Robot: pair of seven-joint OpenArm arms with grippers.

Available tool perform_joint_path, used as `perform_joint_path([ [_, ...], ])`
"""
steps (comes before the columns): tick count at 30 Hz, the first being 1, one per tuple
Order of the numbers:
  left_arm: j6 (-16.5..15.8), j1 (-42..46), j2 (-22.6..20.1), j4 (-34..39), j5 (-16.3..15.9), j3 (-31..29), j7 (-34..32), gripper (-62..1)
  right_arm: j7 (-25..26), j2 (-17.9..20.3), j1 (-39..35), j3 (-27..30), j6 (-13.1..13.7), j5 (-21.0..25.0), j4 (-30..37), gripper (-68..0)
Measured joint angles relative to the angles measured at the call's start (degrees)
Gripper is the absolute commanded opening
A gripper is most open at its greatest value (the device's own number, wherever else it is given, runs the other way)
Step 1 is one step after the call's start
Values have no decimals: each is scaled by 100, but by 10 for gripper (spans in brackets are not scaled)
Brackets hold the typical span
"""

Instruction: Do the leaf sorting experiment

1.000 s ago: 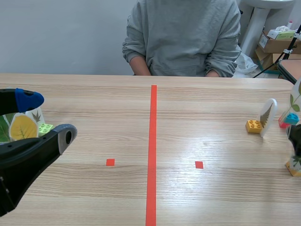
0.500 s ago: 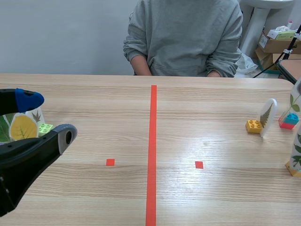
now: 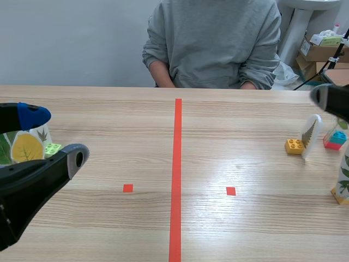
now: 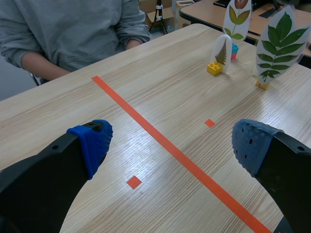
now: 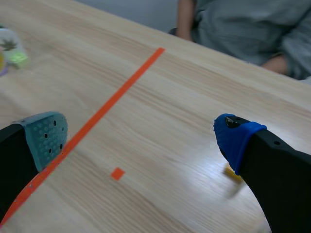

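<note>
My left gripper (image 3: 54, 135) hangs open over the table's left side, nothing between its fingers; it is equally open in the left wrist view (image 4: 172, 143). Behind it stand a yellow leaf card (image 3: 26, 148), a small brown leaf card (image 3: 41, 134) and a green brick (image 3: 53, 148). At the right stand a fern card (image 3: 311, 132) on a yellow brick (image 3: 293, 146), a red and blue brick (image 3: 335, 139) and a green compound leaf card (image 4: 279, 41). My right gripper (image 5: 141, 138) is open and raised; part of the right arm (image 3: 332, 101) shows blurred above the fern card.
A person in a grey sweatshirt (image 3: 212, 38) sits across the table, forearms at its far edge. A tall card with a tulip-like leaf (image 4: 236, 12) stands on the red and blue brick. Cardboard boxes (image 3: 319, 49) lie on the floor beyond the table's right end.
The right arm left the low right edge of the scene view, was out of view, and now shows higher, above the fern card. The left arm has not moved.
</note>
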Motion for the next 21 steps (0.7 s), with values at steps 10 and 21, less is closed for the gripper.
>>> perform_joint_path([
  [10,0,0,0,0,2,0,-2,-80,-286,0,-306,-1005,-2,79,372,-52],
  [21,0,0,0,0,2,0,-2,-80,-127,0,-304,-1849,-2,-841,459,-52],
])
